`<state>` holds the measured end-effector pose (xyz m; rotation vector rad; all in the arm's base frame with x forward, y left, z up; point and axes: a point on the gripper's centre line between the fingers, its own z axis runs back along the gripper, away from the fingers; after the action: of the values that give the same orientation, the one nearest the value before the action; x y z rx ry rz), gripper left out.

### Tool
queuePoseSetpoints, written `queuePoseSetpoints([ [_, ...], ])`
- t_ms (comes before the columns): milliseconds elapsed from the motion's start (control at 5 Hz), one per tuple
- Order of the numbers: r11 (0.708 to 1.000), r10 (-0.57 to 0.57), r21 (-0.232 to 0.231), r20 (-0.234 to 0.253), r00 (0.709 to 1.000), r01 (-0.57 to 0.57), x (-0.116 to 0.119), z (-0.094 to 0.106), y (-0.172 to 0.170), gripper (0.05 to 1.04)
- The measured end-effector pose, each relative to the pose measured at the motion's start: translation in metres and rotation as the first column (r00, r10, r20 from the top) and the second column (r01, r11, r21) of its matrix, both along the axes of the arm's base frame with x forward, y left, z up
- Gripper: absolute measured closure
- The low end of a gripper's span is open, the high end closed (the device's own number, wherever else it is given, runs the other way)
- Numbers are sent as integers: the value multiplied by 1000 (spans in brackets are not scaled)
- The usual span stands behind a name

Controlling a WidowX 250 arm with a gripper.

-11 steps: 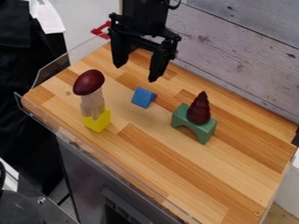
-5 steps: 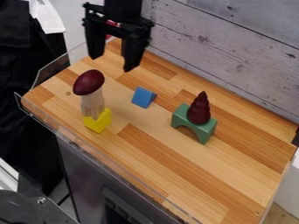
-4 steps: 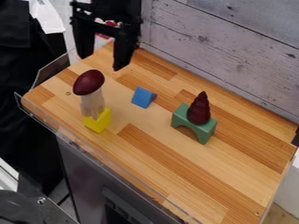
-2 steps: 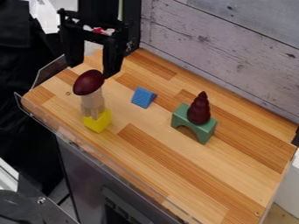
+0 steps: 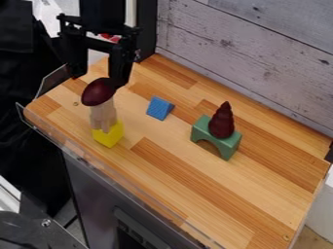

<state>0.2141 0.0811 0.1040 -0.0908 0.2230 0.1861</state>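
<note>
No texts, labels, brands, numbers or signs can be read, either on the claw point(image 5: 98, 80) or on anything around it.

Wood-strip counter point(image 5: 214, 194), clear guard along its left and front edges. Directly on it: yellow block point(image 5: 108, 134) toward the left, small blue triangular block point(image 5: 160, 108) near the middle, green arch block point(image 5: 216, 138) (opening down) to the right.
</note>
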Motion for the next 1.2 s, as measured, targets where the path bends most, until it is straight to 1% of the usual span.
queuePoseSetpoints([
  [400, 1000, 27, -7, -27, 999, -28, -9, -7, 0, 83],
  [600, 999, 35, -5, -30, 999, -35, -10, -10, -1, 83],
  [800, 999, 42, 1, -33, 999, -42, -11, -11, -2, 134],
  [1000, 999, 49, 15, -33, 998, -48, -10, -11, -2, 417],
  [1200, 998, 58, 22, -32, 998, -57, -9, -12, -3, 589],
])
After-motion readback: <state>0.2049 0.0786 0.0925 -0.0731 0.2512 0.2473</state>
